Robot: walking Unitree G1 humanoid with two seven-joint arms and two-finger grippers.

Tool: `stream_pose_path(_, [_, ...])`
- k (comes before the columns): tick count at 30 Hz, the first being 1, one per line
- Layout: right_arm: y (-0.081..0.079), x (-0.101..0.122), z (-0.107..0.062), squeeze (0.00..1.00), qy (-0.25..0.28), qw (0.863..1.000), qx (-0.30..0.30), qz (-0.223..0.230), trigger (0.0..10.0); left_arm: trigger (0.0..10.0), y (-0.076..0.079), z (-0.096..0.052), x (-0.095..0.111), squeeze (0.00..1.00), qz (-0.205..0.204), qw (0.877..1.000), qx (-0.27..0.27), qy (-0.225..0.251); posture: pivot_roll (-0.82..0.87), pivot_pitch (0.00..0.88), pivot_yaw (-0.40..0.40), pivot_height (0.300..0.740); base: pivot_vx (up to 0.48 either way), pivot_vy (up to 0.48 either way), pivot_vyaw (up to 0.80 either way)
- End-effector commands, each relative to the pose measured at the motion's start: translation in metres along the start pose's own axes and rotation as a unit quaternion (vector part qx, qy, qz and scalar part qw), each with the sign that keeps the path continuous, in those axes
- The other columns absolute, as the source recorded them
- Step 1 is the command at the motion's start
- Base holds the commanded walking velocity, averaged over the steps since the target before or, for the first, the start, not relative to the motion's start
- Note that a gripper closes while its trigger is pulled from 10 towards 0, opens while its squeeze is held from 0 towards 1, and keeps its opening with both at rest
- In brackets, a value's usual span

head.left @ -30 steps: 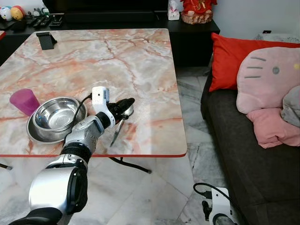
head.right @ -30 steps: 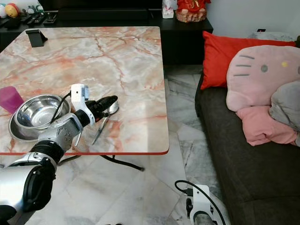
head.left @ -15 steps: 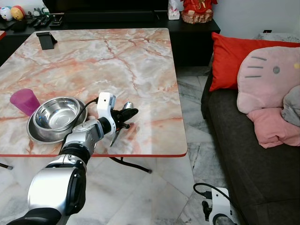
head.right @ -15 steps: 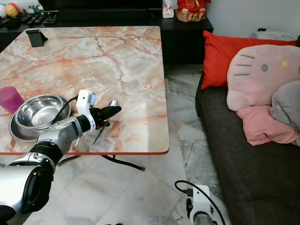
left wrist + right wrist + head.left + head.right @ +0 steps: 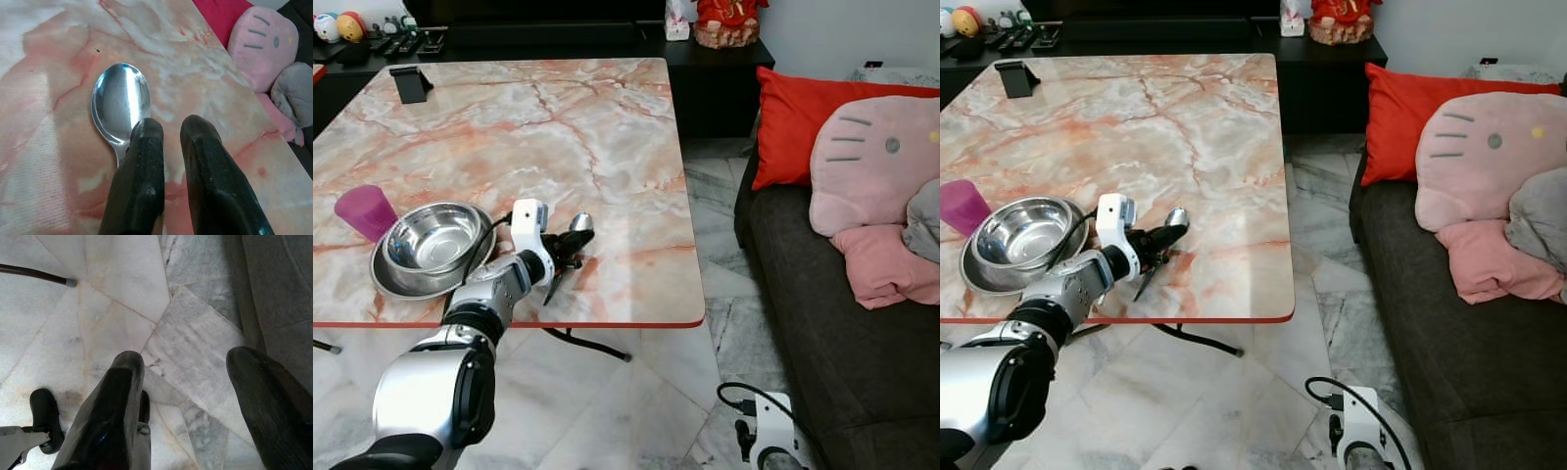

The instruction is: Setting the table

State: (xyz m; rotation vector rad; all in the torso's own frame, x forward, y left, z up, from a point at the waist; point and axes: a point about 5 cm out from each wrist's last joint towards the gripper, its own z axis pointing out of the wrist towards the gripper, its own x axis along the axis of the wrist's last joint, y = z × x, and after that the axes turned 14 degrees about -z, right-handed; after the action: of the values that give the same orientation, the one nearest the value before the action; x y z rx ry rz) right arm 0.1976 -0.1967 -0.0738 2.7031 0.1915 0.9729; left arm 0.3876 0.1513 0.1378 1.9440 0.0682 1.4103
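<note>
**A:** One spoon [image 5: 121, 105], one steel bowl [image 5: 433, 238] sitting on one steel plate [image 5: 387, 283], one purple cup [image 5: 366, 211]. Anything else on there?

**B:** One small black stand [image 5: 409, 84] way up at the far corner. The spoon lies flat on the desk [image 5: 578, 127], just right of the bowl, near the front edge. The left gripper [image 5: 165, 131] is right over its handle, jaws nearly together, with one finger covering the neck of the spoon. Can't tell if it's actually pinching it.

**A:** Room?

**B:** Pink-veined marble top, pale marble floor [image 5: 636, 411], dark sofa [image 5: 822, 323] on the right with a red cushion [image 5: 793, 122] and a pink plush pillow [image 5: 876, 162]. There's a strip of floor between desk and sofa. The right gripper [image 5: 190, 396] hangs low over the floor, jaws wide apart.
</note>
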Motion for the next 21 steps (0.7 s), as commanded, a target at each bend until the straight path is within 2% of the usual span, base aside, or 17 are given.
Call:
stream_pose_path(1, [-0.0017, -0.0069, -0.0016, 0.0, -0.01, 1.0, 0.0, 0.003, 10.0, 10.0, 0.0043, 0.0033, 0.0012, 0.0, -0.007, 1.0, -0.004, 0.004, 0.01, 0.106, 0.038, 0.74, 0.0, 0.0, 0.0])
stream_pose_path(7, [-0.0025, -0.0075, -0.0019, 0.0, -0.01, 1.0, 0.0, 0.003, 10.0, 10.0, 0.0068, 0.0059, 0.0025, 0.0, -0.008, 1.0, 0.002, 0.01, 0.01, 0.108, 0.041, 0.74, 0.0, 0.0, 0.0])
stream_pose_path(8, [-0.0027, -0.0078, -0.002, 0.0, -0.011, 1.0, 0.0, 0.004, 10.0, 10.0, 0.0057, 0.0064, 0.0018, 0.0, 0.0, 1.0, 0.019, 0.013, 0.01, 0.109, 0.043, 0.74, 0.0, 0.0, 0.0])
stream_pose_path(21, [-0.0034, -0.0091, -0.0024, 0.0, -0.012, 1.0, 0.0, 0.005, 10.0, 10.0, 0.0034, 0.0069, 0.0044, 0.0, -0.019, 0.998, 0.051, 0.044, 0.01, 0.112, 0.044, 0.74, 0.0, 0.0, 0.0])
